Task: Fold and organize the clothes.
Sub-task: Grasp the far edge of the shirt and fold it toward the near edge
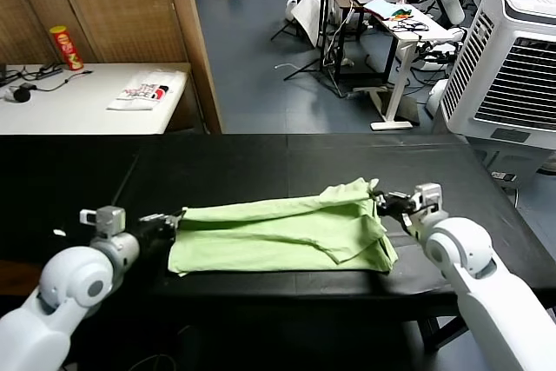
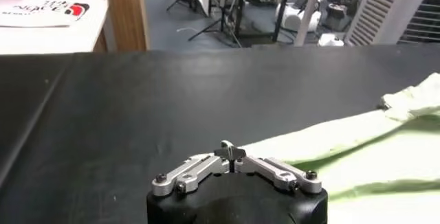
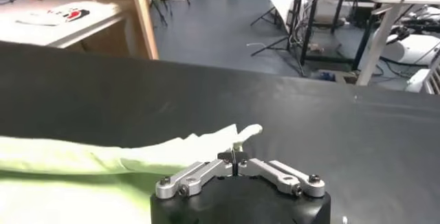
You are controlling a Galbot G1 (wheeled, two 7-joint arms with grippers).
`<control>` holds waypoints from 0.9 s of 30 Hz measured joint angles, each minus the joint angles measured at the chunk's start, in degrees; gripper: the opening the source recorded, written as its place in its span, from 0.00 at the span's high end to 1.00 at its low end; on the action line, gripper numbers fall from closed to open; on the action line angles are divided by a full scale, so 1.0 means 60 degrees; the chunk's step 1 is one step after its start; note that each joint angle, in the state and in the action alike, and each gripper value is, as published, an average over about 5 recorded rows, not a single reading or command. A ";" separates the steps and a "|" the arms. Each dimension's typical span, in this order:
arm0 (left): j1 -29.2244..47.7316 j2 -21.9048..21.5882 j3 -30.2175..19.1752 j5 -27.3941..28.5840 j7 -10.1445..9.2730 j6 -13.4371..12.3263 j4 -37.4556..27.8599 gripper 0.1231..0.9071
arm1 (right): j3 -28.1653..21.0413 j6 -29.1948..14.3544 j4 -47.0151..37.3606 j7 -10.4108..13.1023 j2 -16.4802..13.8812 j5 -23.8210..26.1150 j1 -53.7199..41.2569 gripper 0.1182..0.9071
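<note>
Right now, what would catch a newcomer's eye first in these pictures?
The lime-green shirt, folded into a long band across the black table, stands out most. Each end is pinched by a shut gripper: the left gripper at its left end, the right gripper at its raised right corner. Behind, a white packet lies on a side table.

The polo shirt (image 1: 282, 230) lies folded lengthwise across the near part of the table (image 1: 261, 158), between the left gripper (image 1: 176, 217) at its left end and the right gripper (image 1: 379, 202) at its right end. Behind, on a side table (image 1: 78, 106), rests a packet (image 1: 148, 90).
</note>
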State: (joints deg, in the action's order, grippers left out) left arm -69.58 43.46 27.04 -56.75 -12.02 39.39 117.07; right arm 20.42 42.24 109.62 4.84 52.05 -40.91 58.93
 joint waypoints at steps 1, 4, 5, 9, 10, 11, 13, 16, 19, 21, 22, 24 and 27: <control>-0.0075 0.0004 0.0044 0.0007 0.0001 -0.0005 0.0024 1.00 | 0.0035 -0.0001 0.0058 -0.0001 -0.0001 0.0017 0.0120 0.99; -0.0285 0.0003 0.0172 0.0032 0.0002 -0.0025 0.0071 1.00 | 0.0149 -0.0004 0.0197 -0.0002 0.0000 0.0064 0.0466 0.99; -0.0349 0.0002 0.0212 0.0047 0.0003 -0.0032 0.0080 1.00 | 0.0191 -0.0005 0.0231 -0.0003 0.0001 0.0076 0.0577 0.99; -0.0536 -0.0001 0.0324 0.0170 0.0007 -0.0072 0.0089 1.00 | 0.0323 -0.0007 0.0289 -0.0009 0.0021 0.0117 0.0931 0.99; -0.0565 0.0001 0.0337 0.0204 0.0008 -0.0084 0.0087 1.00 | 0.0343 -0.0007 0.0300 -0.0013 0.0029 0.0125 0.0998 0.99; -0.0591 0.0006 0.0344 0.0244 0.0008 -0.0097 0.0081 1.00 | 0.0358 -0.0008 0.0312 -0.0016 0.0039 0.0131 0.1057 0.99; -0.0637 0.0017 0.0351 0.0325 0.0009 -0.0119 0.0059 1.00 | 0.0370 -0.0008 0.0337 -0.0023 0.0060 0.0145 0.1144 0.99; -0.0713 0.0032 0.0353 0.0444 0.0019 -0.0136 0.0035 1.00 | 0.0384 -0.0009 0.0358 -0.0027 0.0081 0.0164 0.1229 0.99; -0.0816 0.0043 0.0355 0.0534 0.0042 -0.0126 0.0065 1.00 | 0.0399 -0.0009 0.0367 -0.0030 0.0084 0.0167 0.1269 0.99; -0.0891 0.0052 0.0358 0.0591 0.0060 -0.0100 0.0106 1.00 | 0.0407 -0.0009 0.0374 -0.0031 0.0083 0.0167 0.1282 0.99; -0.0928 0.0059 0.0359 0.0617 0.0068 -0.0082 0.0125 1.00 | 0.0411 -0.0009 0.0378 -0.0031 0.0083 0.0168 0.1288 0.99; -0.0992 0.0082 0.0357 0.0679 0.0080 -0.0046 0.0155 1.00 | 0.0421 -0.0009 0.0387 -0.0033 0.0083 0.0168 0.1303 0.99; -0.1073 0.0138 0.0336 0.0786 0.0089 -0.0010 0.0181 1.00 | 0.0457 -0.0009 0.0399 -0.0066 0.0075 0.0167 0.1343 0.99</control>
State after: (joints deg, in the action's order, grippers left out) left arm -76.02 44.28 29.05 -52.03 -11.49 39.33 118.15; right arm 23.16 42.19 112.01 4.44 52.51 -39.91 66.99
